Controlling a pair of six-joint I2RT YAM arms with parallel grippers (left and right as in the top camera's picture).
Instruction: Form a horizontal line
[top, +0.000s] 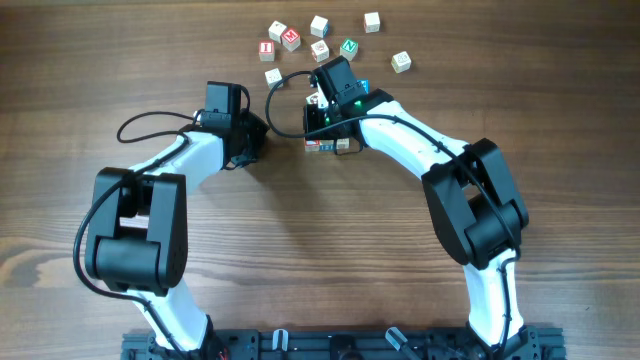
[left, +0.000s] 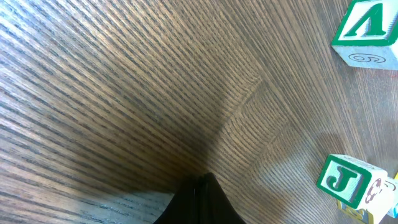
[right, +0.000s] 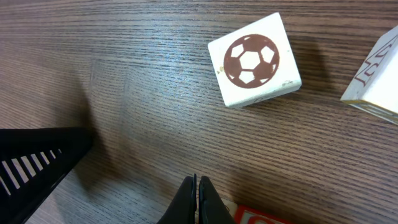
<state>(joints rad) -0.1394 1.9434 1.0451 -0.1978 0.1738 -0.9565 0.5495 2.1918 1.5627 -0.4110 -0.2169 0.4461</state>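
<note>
The right claw (right: 198, 200) sits closest in its wrist view. Its two dark fingers are pressed together with nothing between them, tips low over the wooden worktop (top: 300, 260), and a red-edged cube (right: 264, 216) peeks in just at their 3 o'clock. Beyond, at 1 o'clock, lies a white cube with a brown football (right: 255, 60). A second pale cube (right: 375, 73) is cut by the frame at 3 o'clock, and I cannot tell what the black slatted shape (right: 34, 163) at 9 o'clock is. The left claw (left: 200, 200) is likewise closed and empty over bare wood, with a green J cube (left: 347, 182) at its 3 o'clock and another green-lettered cube (left: 367, 28) at 1 o'clock. From overhead, both arms bend inward from the 6 o'clock edge, their wrists near the centre but apart. The horizontal line (top: 328, 146), three cubes side by side, lies at the centre, just at 6 o'clock of the right wrist and partly under it. Loose letter cubes (top: 320, 48) lie scattered at 12 o'clock.
</note>
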